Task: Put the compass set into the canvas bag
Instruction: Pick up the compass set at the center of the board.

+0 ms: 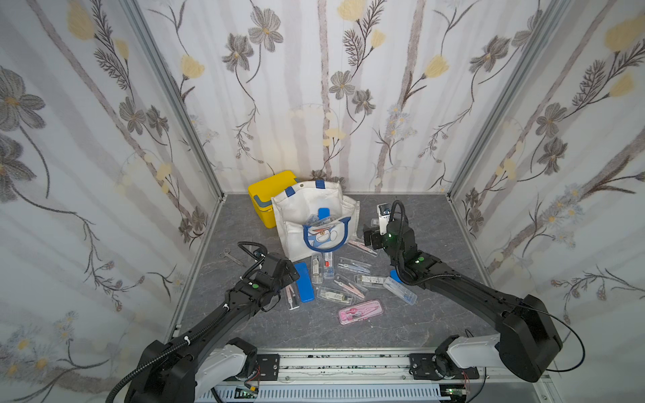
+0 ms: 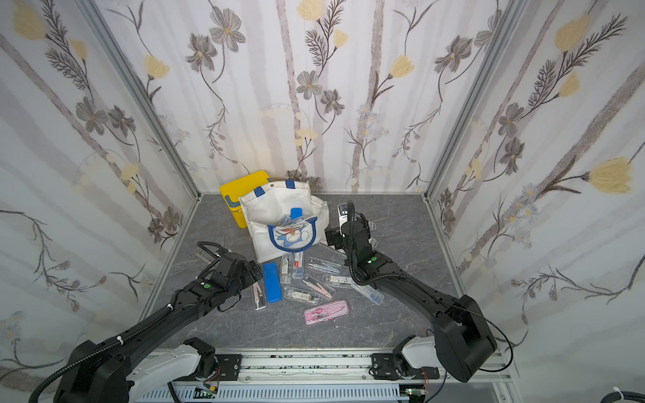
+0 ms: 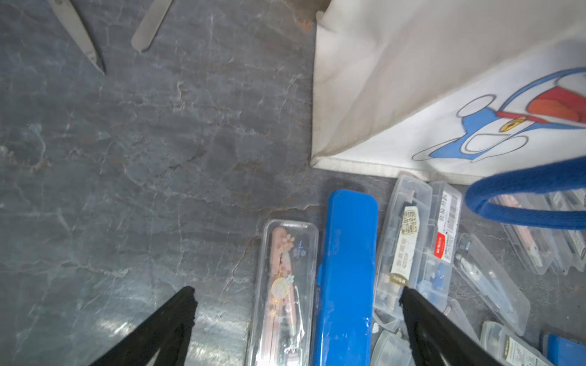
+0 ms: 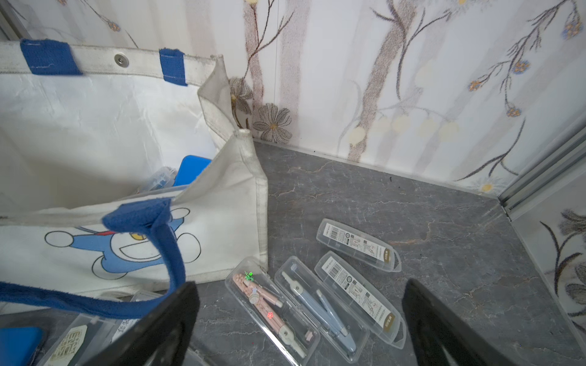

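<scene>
Though illegible, label [image 4: 355, 242] on compass set [image 4: 393, 263]

The left arm [image 1: 209, 324] and right arm [image 1: 471, 293] stretch forward, elbows bent. The left gripper [image 3: 296, 294] and right gripper [image 4: 299, 288] are empty, fingers [image 4: 444, 329] spread wide.

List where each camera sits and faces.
Top views: high over the base, looking down at the canvas bag and cases; both arms show.
Left wrist: on left arm, looking down past the open left gripper at the blue case.
Right wrist: behind the open right gripper, facing the bag's corner and back wall.
Shared: both wrist views show the bag's cartoon cat.
</scene>
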Robot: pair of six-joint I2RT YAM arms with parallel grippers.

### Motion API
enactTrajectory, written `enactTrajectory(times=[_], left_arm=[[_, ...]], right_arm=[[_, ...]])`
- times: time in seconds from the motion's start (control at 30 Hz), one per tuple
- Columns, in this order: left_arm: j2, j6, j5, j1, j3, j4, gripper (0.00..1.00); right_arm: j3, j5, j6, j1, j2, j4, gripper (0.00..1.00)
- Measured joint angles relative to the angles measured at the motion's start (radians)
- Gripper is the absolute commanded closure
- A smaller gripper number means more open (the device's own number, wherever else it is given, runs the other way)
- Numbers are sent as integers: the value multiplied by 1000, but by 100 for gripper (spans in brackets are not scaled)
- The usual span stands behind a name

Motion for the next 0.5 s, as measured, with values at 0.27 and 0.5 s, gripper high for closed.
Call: enactTrajectory(times=[0.27,0.5], left_arm=[[-10,-68,53,-26,-56,-25,2],[64,-81,59,-44,-61,-40,6]], right_arm=[[-3,-112,30,-24,15,-8,0],[-3,-121,31,-35,18,-13,0]])
